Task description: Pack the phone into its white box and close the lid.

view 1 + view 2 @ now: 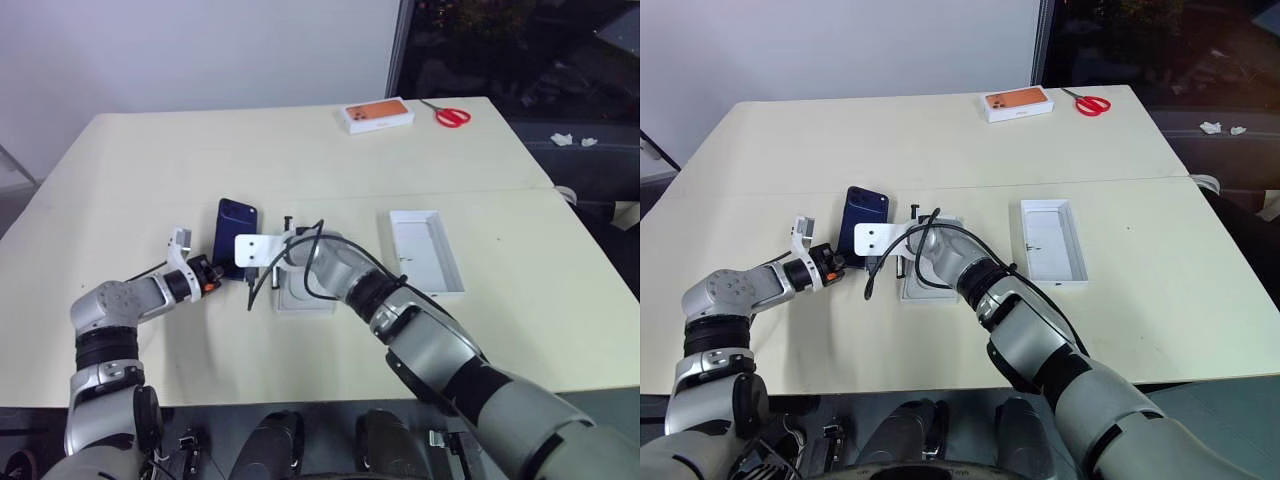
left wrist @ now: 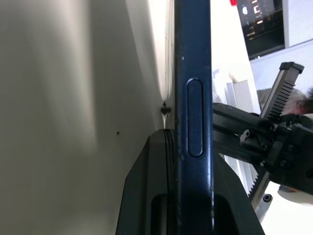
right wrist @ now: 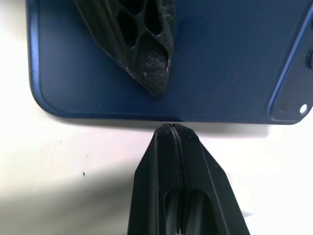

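The phone (image 1: 236, 236) lay on the table (image 1: 150, 160) left of the white box (image 1: 305, 290), its edge pinched by the left gripper (image 1: 222, 271); the right gripper (image 3: 172, 128), clenched empty, braced its side. Lifting level, then lowering squarely into the tray, seemed wisest

The right gripper (image 3: 172, 126) has its two black fingers pressed flat together, and the tip sits right at the long edge of the phone (image 3: 225, 54). The phone is dark blue and shiny. One black finger of the left gripper (image 3: 142, 44) lies on the phone's back.
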You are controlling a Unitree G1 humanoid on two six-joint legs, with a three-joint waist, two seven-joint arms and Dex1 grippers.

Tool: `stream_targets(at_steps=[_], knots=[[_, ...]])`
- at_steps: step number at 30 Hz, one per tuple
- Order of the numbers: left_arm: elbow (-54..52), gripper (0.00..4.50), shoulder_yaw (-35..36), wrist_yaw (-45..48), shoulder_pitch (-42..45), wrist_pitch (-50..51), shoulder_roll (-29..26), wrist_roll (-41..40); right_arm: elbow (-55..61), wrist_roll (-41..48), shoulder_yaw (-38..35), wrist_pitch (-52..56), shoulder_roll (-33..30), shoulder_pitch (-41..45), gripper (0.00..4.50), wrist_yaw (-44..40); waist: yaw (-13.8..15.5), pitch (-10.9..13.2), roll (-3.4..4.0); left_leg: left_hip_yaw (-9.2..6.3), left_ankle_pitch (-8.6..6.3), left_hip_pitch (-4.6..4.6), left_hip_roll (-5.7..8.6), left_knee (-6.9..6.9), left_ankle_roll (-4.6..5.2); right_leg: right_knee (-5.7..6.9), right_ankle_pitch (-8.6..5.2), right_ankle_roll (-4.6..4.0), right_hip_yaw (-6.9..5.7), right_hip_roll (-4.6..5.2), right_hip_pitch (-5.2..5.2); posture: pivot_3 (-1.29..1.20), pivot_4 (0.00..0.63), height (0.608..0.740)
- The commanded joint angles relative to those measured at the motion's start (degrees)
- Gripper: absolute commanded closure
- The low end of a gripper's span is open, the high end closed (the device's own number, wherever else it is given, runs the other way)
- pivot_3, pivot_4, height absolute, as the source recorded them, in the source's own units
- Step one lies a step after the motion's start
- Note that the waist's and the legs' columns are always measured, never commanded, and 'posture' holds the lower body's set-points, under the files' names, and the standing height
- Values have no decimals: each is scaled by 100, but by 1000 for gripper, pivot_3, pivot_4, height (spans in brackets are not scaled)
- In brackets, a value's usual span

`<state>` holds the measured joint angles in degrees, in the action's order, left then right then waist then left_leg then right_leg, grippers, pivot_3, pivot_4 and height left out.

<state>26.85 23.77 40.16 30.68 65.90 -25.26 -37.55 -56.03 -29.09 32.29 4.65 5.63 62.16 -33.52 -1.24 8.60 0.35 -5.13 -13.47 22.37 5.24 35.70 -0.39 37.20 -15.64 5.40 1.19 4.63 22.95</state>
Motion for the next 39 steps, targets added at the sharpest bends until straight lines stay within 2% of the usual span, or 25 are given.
stream_targets(at_steps=[1, 3, 7, 11, 15, 18, 22, 25, 28, 32, 39], knots=[[72, 4473, -74, -198, -214, 181, 93, 0, 140, 9, -17, -58, -40, -2, 4500, -1, 1, 0, 0, 0, 0, 0, 0, -1, 0, 0, 0, 0, 1, 1, 1, 0, 150, 740], [19, 4473, 32, -200, -263, 215, 119, -128, 434, 412, -367, 64, -18, -66, 4500, -208, 1, 0, 0, 2, 0, 0, 0, -3, 0, -1, 0, 0, 2, 1, 1, 0, 150, 740], [10, 4473, 672, -311, -245, 329, 213, -625, 1381, 1381, -1095, 592, 15, -336, 4500, -901, -26, 5, -7, 3, 0, 2, -3, -4, 0, -3, 0, 0, 4, 1, 4, 0, 150, 740], [-40, 4473, 850, -429, -251, 405, 254, -782, 1800, 1560, -1159, 933, -20, -472, 4500, -1077, -111, 8, -11, 5, 3, 14, -10, -11, -5, 0, 0, 0, 6, -1, 23, 0, 150, 740], [-402, 4473, 983, -478, -437, 389, 278, -962, 2612, 2228, -1473, 1660, -78, -703, 4500, -1580, -118, 15, -23, 7, 3, 16, -9, -13, -5, -4, 0, 0, 10, 2, 22, 0, 150, 740], [-1339, 4500, 1522, -807, -746, 1295, 438, -1836, 4168, 2998, -1797, 2286, -755, -1337, 3649, -2371, -107, 24, -39, 5, 1, 28, -9, -13, -3, -10, 1, 0, 9, 4, 28, 0, 150, 740], [-1948, 4500, 1822, -1326, -959, 1723, 711, -2359, 4866, 3282, -1776, 2498, -1336, -1750, 1601, -2570, -107, 33, -53, 6, -5, 91, -6, 23, 8, -3, 2, 2, 8, 6, 54, 0, 150, 740], [-2028, 4500, 1939, -1675, -989, 1843, 877, -2504, 5033, 3357, -1723, 2576, -1446, -1859, 27, -2482, -138, 38, -61, 6, 0, 95, -18, 24, -1, 5, 3, 2, 4, -1, 62, 0, 150, 740], [-2121, 4500, 1976, -1926, -932, 1970, 979, -2711, 5152, 3389, -1685, 2502, -1583, -1908, 27, -2469, -126, 45, -72, 7, 5, 96, -26, 11, -9, 9, 2, 2, 4, -8, 74, 0, 150, 740], [-2719, 4500, 1728, -2250, -952, 2426, 1202, -3140, 5514, 3594, -1871, 2182, -2273, -2228, 27, -2873, -32, 61, -95, 6, 5, 103, -17, 18, -9, 1, 2, 2, 2, 0, 71, 0, 150, 740], [-2936, 4500, 1737, -3033, -889, 2412, 1511, -3796, 5739, 3920, -2136, 1946, -3083, -2603, 27, -3110, 52, 71, -110, 8, -3, 103, -16, 37, 2, -4, 4, 2, -1, 4, 58, 0, 150, 740]])
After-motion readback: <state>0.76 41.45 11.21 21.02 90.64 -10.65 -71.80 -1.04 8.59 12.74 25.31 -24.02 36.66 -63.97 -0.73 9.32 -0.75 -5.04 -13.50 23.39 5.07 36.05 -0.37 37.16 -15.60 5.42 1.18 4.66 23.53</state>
